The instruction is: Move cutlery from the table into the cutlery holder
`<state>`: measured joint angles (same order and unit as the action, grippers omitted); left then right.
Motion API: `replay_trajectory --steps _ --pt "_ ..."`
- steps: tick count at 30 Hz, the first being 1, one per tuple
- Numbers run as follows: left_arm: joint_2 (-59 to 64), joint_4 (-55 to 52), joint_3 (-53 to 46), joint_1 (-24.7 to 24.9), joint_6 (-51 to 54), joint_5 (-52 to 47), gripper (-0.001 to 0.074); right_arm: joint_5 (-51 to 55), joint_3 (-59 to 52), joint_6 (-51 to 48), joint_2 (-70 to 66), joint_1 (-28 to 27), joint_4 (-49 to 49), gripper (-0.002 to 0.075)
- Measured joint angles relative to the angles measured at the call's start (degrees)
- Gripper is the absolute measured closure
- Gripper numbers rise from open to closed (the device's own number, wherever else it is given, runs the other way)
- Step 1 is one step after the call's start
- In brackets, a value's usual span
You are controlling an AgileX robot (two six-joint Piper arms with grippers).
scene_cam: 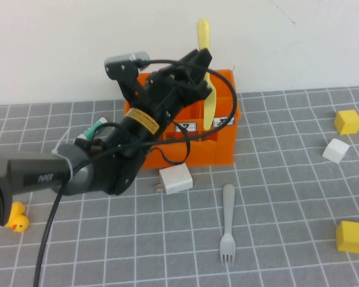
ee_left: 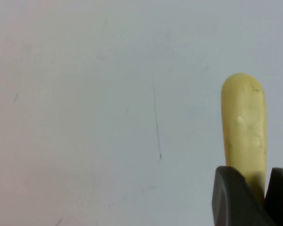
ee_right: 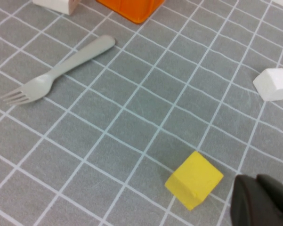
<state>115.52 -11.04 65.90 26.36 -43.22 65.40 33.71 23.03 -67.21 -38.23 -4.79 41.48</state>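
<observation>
Half-seen right pincer (ee_right: 260, 200), left pincer (ee_left: 265, 187) clamping knife (ee_left: 243, 122)

The high view looks down across the tabletop (scene_cam: 275, 239) from the robot's side. The left wrist view faces a pale wall, close behind the knife (ee_left: 245, 127). The right wrist view looks down nearby, sharing the fork (ee_right: 56, 75) with the high view.

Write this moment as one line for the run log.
left gripper: over cutlery holder, shut on knife | right gripper: above table near yellow cube | fork: on table
</observation>
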Motion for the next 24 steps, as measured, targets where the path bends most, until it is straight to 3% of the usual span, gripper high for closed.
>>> replay_trajectory --steps 13,17,24 --pt "0.0 3.2 3.3 0.2 2.4 0.1 0.0626 0.3 -0.1 0.0 0.0 0.0 -0.1 0.0729" --pt "0.0 6.9 3.3 0.2 3.6 0.1 0.0710 0.3 -0.1 0.0 0.0 0.0 -0.2 0.0729" --pt "0.1 7.3 3.4 0.2 4.6 0.1 0.0732 0.0 -0.9 0.0 0.0 0.0 -0.2 0.0729"
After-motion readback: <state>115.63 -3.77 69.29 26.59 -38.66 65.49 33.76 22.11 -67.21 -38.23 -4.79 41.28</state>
